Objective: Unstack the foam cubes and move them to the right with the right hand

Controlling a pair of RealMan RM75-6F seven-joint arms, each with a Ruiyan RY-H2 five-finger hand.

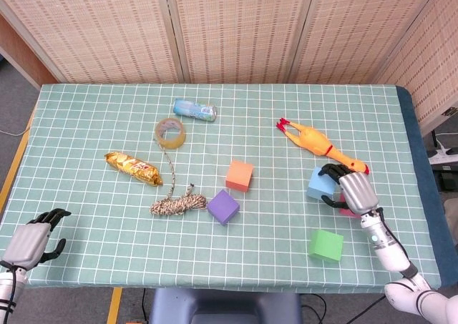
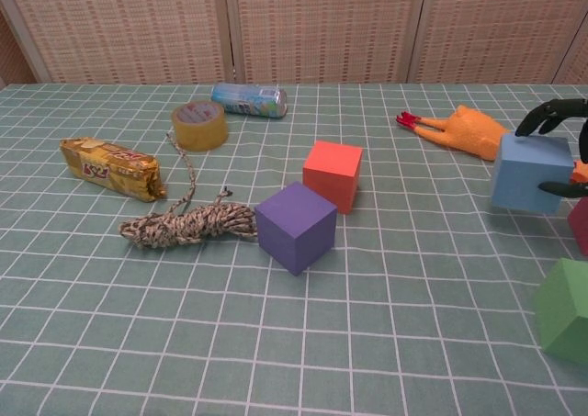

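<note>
right hand (image 1: 354, 192) gripped the blue cube (image 1: 321, 184) at the right of the table (image 1: 86, 124).

taking the orange cube (image 1: 239, 175) as landmark: the blue cube sat well to its right, the hand's dark fingers (image 2: 549, 112) wrapped over its top and side, just in front of the rubber chicken (image 1: 320, 144). a pink cube (image 1: 348, 211) showed partly behind the hand, the green cube (image 1: 326, 244) lay nearer the front edge. the purple cube (image 1: 223, 207) stood just front-left of the orange one, the rope (image 1: 176, 203) further left, the tape roll (image 1: 170, 131), can (image 1: 195, 110) and snack pack (image 1: 132, 167) beyond. the left hand (image 1: 32, 239) hovered far to the front-left, fingers open, holding nothing.
</note>
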